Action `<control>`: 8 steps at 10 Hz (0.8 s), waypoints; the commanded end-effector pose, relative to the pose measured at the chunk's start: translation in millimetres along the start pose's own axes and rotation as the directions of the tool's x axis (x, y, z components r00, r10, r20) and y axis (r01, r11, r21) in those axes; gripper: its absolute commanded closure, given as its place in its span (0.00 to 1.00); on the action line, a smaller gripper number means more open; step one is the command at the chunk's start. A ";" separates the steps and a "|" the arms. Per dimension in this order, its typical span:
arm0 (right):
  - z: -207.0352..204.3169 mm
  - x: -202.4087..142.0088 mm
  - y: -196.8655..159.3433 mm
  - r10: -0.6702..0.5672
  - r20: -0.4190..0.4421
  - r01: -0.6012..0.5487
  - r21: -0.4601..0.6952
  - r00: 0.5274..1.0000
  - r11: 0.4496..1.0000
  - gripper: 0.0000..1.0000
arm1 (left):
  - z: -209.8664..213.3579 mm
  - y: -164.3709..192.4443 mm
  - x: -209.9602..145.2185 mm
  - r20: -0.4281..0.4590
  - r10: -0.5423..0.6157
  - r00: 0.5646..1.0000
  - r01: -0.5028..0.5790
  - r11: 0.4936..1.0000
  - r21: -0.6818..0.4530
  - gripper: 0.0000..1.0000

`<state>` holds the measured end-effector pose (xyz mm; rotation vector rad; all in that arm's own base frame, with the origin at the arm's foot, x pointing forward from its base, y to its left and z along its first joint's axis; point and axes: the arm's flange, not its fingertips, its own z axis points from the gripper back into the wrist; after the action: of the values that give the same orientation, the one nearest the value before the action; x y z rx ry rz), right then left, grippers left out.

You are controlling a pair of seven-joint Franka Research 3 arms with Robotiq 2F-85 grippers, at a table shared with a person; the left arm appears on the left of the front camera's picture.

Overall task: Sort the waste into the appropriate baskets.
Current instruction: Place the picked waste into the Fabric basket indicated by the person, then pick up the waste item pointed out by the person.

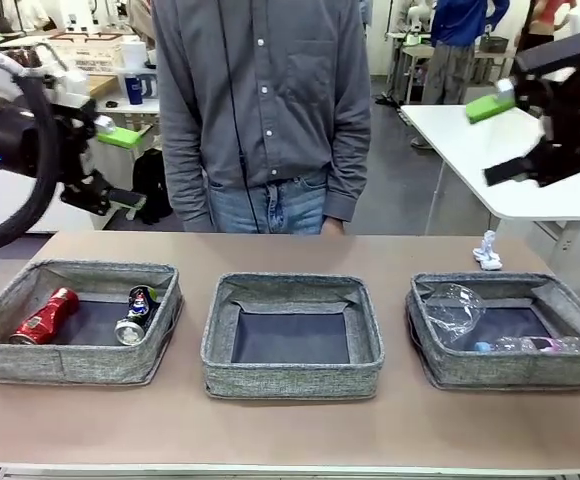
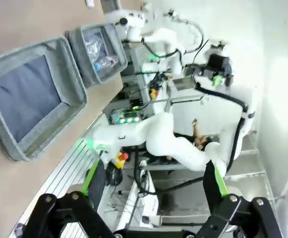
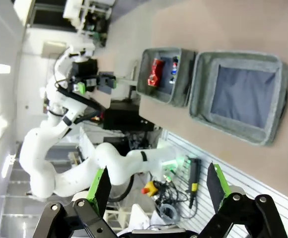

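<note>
Front view: my left gripper (image 1: 120, 165) and right gripper (image 1: 500, 140) both hang raised, jaws spread, holding nothing. Left basket (image 1: 0, 350) holds the red can (image 1: 45, 316) and dark can (image 1: 137, 314); middle basket (image 1: 290, 385) bare; right basket (image 1: 440, 372) holds crumpled plastic (image 1: 453, 308) and the bottle (image 1: 525, 345). The paper wad (image 1: 488, 252) lies on the table behind the right basket. Next, I judge: right arm descends onto it, then to the middle basket.

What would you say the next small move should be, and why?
Probably the right gripper, open and raised, should come down toward the paper wad. The wad lies on the table behind the right basket, the cans and plastics are already binned, and the middle basket is empty.
</note>
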<state>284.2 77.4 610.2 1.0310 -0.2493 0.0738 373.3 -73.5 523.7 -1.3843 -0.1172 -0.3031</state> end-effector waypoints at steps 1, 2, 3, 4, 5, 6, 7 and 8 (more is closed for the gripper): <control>-3.9 -23.2 27.8 -0.068 0.051 0.071 -0.050 0.996 0.996 0.00 | 1.2 4.7 0.6 0.060 0.052 0.997 -0.050 0.998 -0.038 0.00; 0.0 0.0 0.0 0.000 0.000 0.000 0.000 1.000 1.000 0.00 | 0.0 0.0 0.0 0.000 0.000 1.000 0.000 1.000 0.000 0.00; 0.0 0.0 0.0 0.000 0.000 0.000 0.000 1.000 1.000 0.00 | 0.0 0.0 0.0 0.000 0.000 1.000 0.000 1.000 0.000 0.00; 0.0 0.0 0.0 0.000 0.000 0.000 0.000 1.000 1.000 0.00 | 0.0 0.0 0.0 0.000 0.000 1.000 0.000 1.000 0.000 0.00; 0.0 0.0 0.0 0.000 0.000 0.000 0.000 1.000 1.000 0.00 | 0.0 0.0 0.0 0.000 0.000 1.000 0.000 1.000 0.000 0.00; 0.0 0.0 0.0 0.000 0.000 0.000 0.000 1.000 1.000 0.00 | 0.0 0.0 0.0 0.000 0.000 1.000 0.000 1.000 0.000 0.00; 0.0 0.0 0.0 0.000 0.000 0.000 0.000 1.000 1.000 0.00 | 0.0 0.0 0.0 0.000 0.000 1.000 0.000 1.000 0.000 0.00; 0.0 0.0 0.0 0.000 0.000 0.000 0.000 1.000 1.000 0.00 | 0.0 0.0 0.0 0.000 0.000 1.000 0.000 1.000 0.000 0.00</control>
<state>281.3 79.5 609.6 1.0111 -0.2405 0.0487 374.8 -74.7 522.3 -1.3776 -0.1101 -0.2853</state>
